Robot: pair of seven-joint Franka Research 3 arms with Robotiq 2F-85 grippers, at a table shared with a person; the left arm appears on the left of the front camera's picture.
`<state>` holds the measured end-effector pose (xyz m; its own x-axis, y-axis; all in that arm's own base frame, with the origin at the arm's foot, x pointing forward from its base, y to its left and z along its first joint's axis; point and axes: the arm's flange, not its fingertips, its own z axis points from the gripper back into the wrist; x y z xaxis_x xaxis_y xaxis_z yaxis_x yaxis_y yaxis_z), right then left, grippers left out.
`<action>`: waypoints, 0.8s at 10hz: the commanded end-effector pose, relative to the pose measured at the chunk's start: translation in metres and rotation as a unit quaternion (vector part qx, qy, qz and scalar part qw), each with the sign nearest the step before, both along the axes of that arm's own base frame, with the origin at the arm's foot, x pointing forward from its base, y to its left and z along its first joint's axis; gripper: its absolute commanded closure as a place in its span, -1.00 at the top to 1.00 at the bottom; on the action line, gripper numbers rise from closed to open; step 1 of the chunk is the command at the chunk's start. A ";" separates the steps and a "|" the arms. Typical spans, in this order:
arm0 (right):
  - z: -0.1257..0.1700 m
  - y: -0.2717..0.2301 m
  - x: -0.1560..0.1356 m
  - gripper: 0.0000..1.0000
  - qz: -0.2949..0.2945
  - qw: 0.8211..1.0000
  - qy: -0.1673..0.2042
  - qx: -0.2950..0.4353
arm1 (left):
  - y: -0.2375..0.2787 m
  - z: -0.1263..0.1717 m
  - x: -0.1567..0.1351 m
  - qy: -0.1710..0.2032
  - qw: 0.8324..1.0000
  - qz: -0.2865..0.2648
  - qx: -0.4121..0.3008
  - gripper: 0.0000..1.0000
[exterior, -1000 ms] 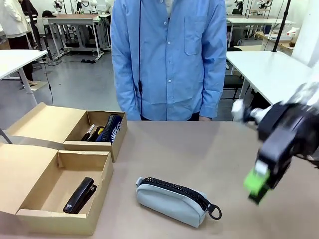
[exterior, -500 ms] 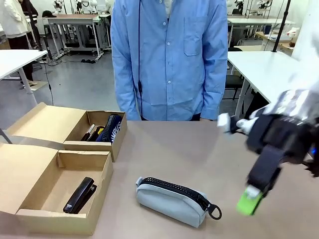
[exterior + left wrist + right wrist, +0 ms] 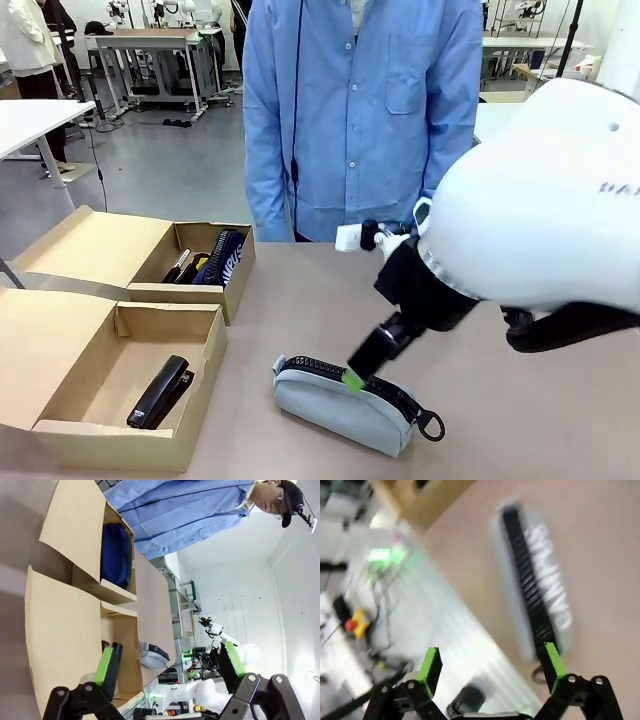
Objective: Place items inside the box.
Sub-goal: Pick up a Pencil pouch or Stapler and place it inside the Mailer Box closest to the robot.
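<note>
From the front, the right gripper [image 3: 354,379] is moving well above the light grey pouch [image 3: 335,404], which is lying on the table [image 3: 300,300] near the box [image 3: 120,440]. In the left wrist view, the left gripper [image 3: 169,662] is gaping wide and holding nothing. In the right wrist view, the right gripper's fingers are spread and the pouch is sitting off to one side, so a squeeze here might slip off it.

White letters ending MPUS run up the navy zip pouch [image 3: 228,262] standing in the far left box [image 3: 240,285]. CAMPUS, blurred, shows on the light grey zip pouch [image 3: 540,575] lying mid-table. Grey lettering on the right arm [image 3: 540,200] is too cut off to read.
</note>
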<state>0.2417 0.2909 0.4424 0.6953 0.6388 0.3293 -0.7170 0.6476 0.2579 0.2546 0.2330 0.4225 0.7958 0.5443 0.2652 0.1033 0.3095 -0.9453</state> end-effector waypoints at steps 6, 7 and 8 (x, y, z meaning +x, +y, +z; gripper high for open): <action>-0.016 0.005 0.001 1.00 -0.006 0.998 -0.059 -0.026 | -0.001 0.000 0.000 -0.017 1.000 0.002 -0.005 1.00; -0.022 0.010 0.000 1.00 -0.007 0.997 -0.070 -0.030 | -0.001 0.000 0.000 -0.017 1.000 0.002 -0.005 1.00; -0.027 0.017 0.000 1.00 0.004 0.996 -0.080 -0.032 | -0.001 0.000 0.000 -0.017 1.000 0.002 -0.005 1.00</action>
